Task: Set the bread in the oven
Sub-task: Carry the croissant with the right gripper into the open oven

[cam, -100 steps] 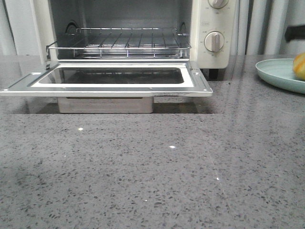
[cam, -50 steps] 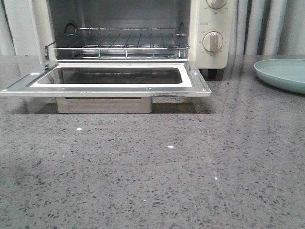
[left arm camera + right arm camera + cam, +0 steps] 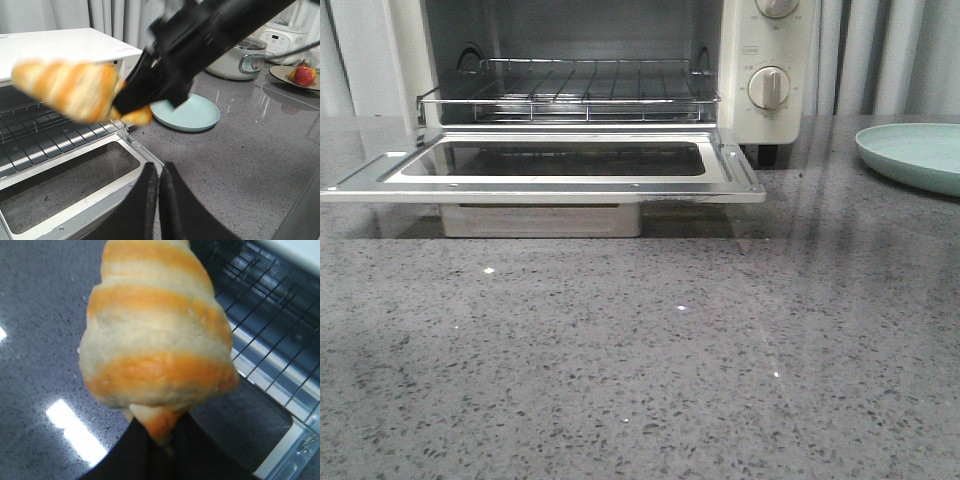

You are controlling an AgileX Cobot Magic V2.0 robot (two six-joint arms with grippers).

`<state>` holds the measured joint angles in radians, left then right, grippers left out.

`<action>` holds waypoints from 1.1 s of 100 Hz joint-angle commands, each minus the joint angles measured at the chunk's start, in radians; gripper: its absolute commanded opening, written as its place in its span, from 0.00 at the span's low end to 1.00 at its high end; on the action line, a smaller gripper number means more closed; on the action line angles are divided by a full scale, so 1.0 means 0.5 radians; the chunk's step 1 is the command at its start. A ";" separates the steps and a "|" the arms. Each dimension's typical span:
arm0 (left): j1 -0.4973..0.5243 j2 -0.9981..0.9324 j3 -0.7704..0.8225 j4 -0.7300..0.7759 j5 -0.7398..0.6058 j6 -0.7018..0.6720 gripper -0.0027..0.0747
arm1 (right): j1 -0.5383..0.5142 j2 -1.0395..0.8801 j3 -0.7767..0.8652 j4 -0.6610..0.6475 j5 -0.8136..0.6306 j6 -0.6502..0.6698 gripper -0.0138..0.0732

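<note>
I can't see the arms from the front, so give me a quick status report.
Right hand shut on bread, carried above open oven door. Left hand shut, empty. Wire rack bare, nothing blocking it.

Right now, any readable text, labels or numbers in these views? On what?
None can be read.
Oven: small tag above the lower knob, plus dial marks, too small.
Oven top, left wrist view: reddish mark, blurred.
White appliance panel: too small.
</note>
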<state>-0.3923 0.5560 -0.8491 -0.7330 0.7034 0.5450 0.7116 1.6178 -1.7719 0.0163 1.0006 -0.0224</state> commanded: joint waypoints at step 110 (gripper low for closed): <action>0.003 0.005 -0.067 -0.063 -0.112 -0.020 0.01 | -0.238 0.380 -0.064 -0.571 -0.670 0.453 0.08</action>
<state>-0.3923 0.5560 -0.8491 -0.7314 0.7034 0.5435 0.5974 1.8482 -1.7719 -0.2464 0.7593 0.2023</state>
